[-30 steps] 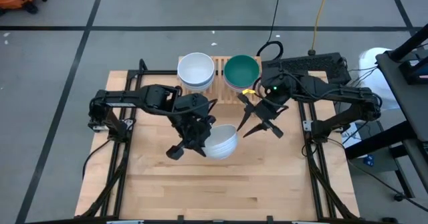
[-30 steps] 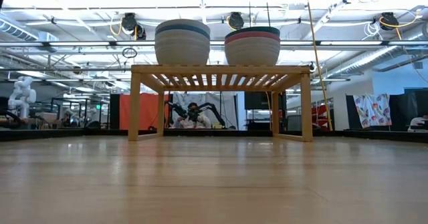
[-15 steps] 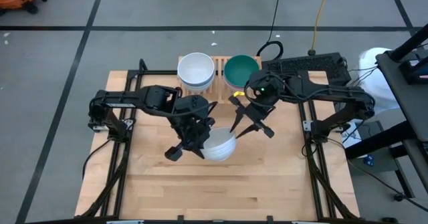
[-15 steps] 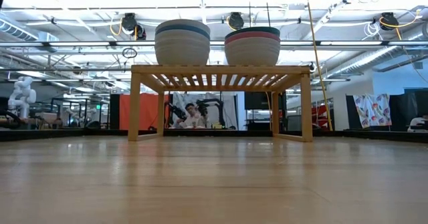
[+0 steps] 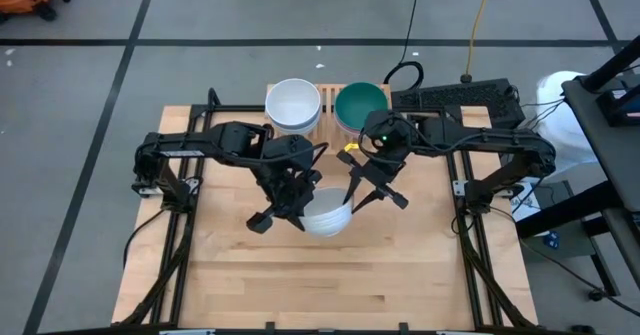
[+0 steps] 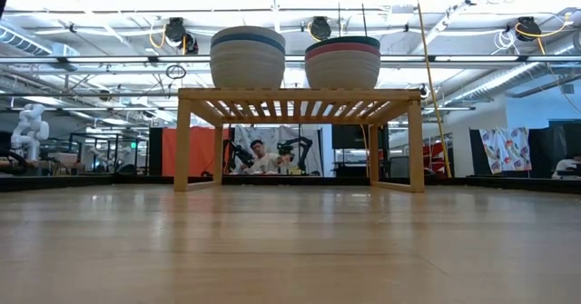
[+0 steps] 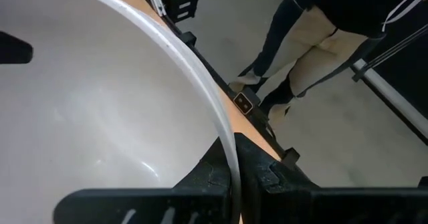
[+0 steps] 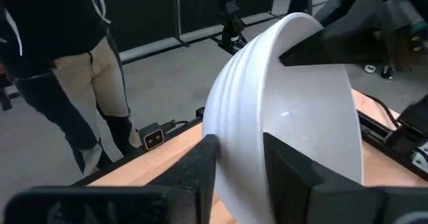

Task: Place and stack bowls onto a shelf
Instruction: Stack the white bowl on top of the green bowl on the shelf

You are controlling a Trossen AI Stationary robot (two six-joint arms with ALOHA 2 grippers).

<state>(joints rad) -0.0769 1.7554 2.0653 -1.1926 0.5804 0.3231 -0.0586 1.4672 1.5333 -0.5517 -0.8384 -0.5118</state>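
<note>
My left gripper (image 5: 302,207) is shut on a white bowl (image 5: 328,217) over the middle of the table. The bowl also fills the left wrist view (image 7: 100,103). My right gripper (image 5: 355,197) is open at the bowl's right side. In the right wrist view (image 8: 244,164) one finger stands outside the bowl's ribbed wall (image 8: 234,97) and one inside; I cannot tell whether they touch. The light-wood shelf (image 6: 300,95) stands at the far edge and bears two stacks of bowls: one with a white bowl on top (image 5: 293,105), one with a dark green bowl on top (image 5: 360,103). My left gripper pinches the white bowl's rim (image 7: 227,144) on its left side, one finger inside the bowl and one outside. The fingers come from the table's left, slanting down. The bowl is clear of the table, its opening up.
A person's legs (image 7: 301,57) show beyond the table, also in the right wrist view (image 8: 87,70). Black arm frames (image 5: 180,205) run along both sides of the table. Bare wood (image 5: 330,285) lies toward the near edge.
My right gripper has gone toward the table's left, up to the white bowl, and its open fingers now stand on either side of the bowl's right rim. My left gripper has kept its hold on the bowl almost in place.
</note>
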